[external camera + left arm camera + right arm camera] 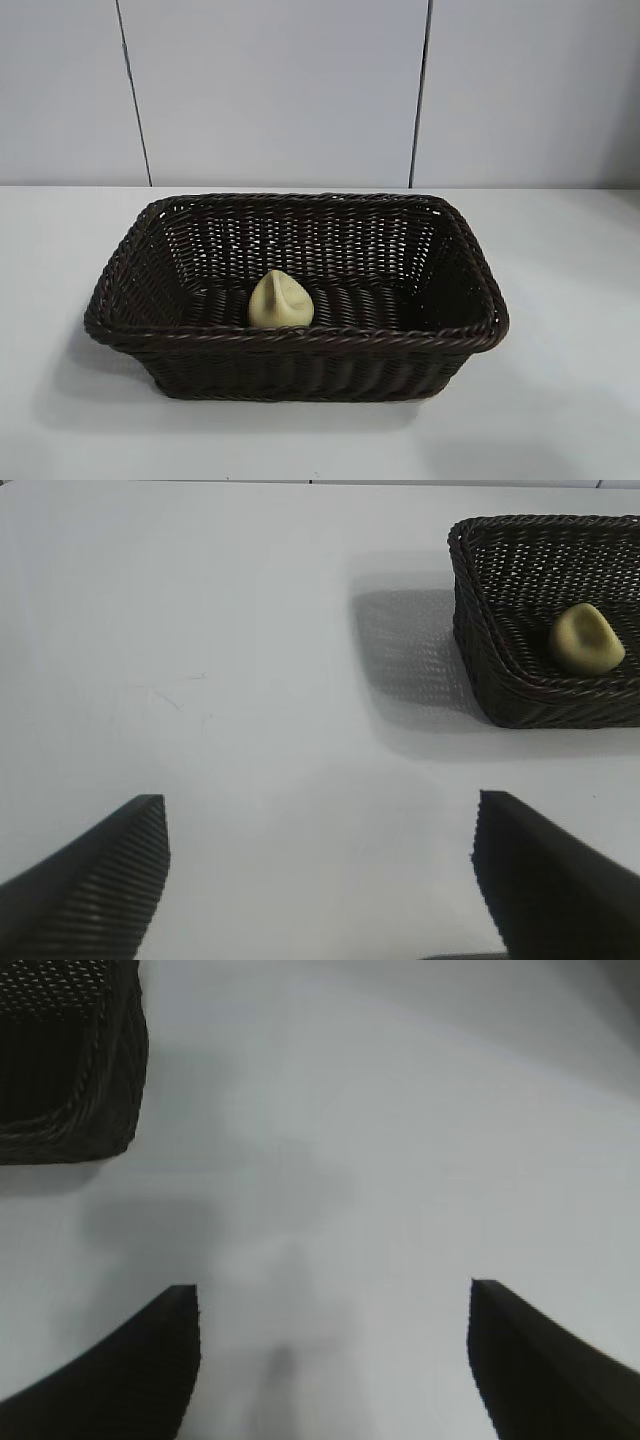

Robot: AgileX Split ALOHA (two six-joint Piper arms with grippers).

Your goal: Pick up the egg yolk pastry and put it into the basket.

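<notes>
A dark brown woven basket [300, 365] sat in the middle of a white table [570, 400], filling the centre of the exterior view, with a pale grey panelled wall [270, 90] behind it. The egg yolk pastry [281, 300], a small pale yellow dome, lay inside the basket on its floor, close against the near wall and slightly left of centre. It rested there on its own, with nothing touching it, so the task looked finished.

No arm appeared in the exterior view. In the left wrist view, the left gripper [320, 880] stood at the lower edge of the frame with its two dark ribbed fingers [100, 890] wide apart and nothing between them, only bare table. The basket and pastry showed at the upper right of that frame, well away, which suggested this arm was parked and took no part.

In the right wrist view, the right gripper [330, 1360] was likewise spread open and empty over bare table, with just a corner of the basket at the upper left. Its open, empty jaws clear of the basket fitted a release of the pastry.
</notes>
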